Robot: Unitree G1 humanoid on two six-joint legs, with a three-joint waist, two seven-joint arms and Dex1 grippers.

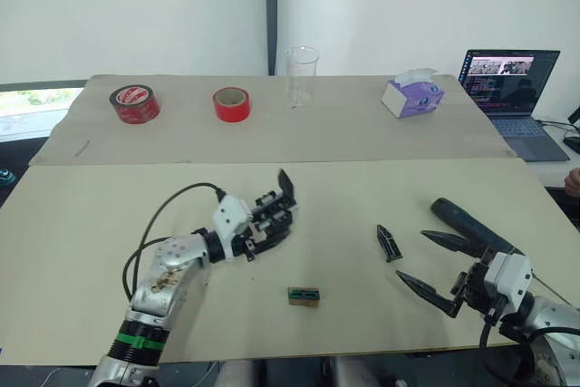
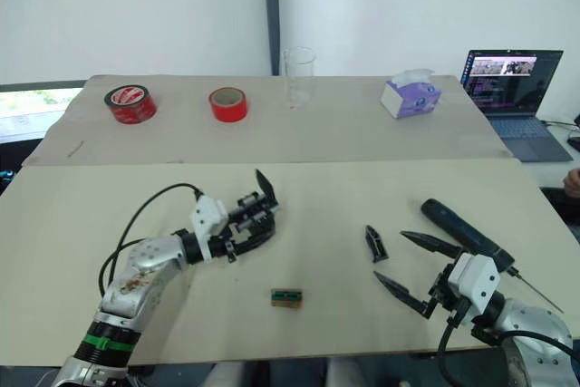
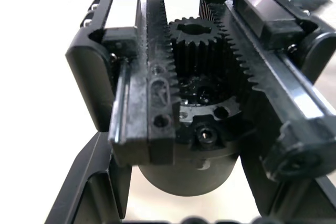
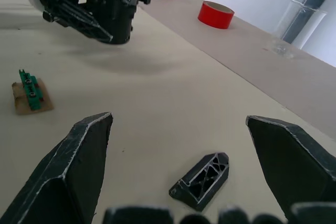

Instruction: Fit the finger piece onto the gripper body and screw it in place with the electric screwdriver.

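The left end effector [image 1: 263,224] grips the gripper body [image 1: 276,210] above the counter [image 1: 91,215], and the right end effector [image 4: 178,145], spread wide, must next reach forward and down to the finger piece [image 4: 202,179] lying on the table beyond its fingertips.

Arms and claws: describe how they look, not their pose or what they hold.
Both arms are silver-grey metal with a white block at the wrist. The left arm has a worn, brown-flecked shell, a green band near the elbow and a black cable looping to the wrist. Each claw, left and right, has two black pointed fingers; the right one's show pale, scuffed edges.
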